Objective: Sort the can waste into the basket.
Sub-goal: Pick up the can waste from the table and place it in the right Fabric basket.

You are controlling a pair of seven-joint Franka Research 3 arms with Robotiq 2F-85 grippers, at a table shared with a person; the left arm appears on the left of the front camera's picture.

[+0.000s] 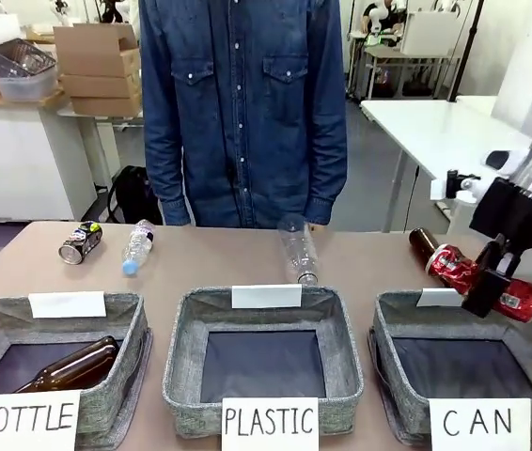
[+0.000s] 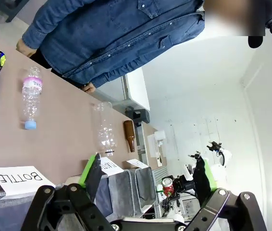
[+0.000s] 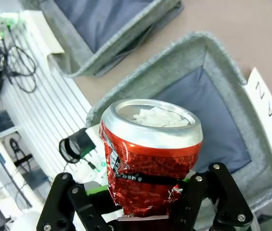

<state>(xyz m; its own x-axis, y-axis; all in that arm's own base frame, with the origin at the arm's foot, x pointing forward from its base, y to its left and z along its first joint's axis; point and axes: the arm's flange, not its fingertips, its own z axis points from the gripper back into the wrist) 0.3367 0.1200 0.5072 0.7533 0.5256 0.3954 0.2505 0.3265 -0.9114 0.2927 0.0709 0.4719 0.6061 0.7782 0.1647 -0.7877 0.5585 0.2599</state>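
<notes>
Right gripper [image 1: 490, 280] clamps dented shiny red metal can [image 1: 447, 265] above far rim of grey fabric "CAN" basket [image 1: 393, 324]. Risk: released here, can strikes rim, rolls onto table [image 1: 228, 258].

A white table [image 1: 435, 132] stands on the grey floor [image 1: 369, 193]. Far left of this table, cardboard boxes [image 1: 101, 61] rest on a white counter [image 1: 12, 160]; a black bag [image 1: 134, 195] lies nearer.

Black right pincer [image 1: 488, 279], green pads [image 3: 97, 190]
</notes>
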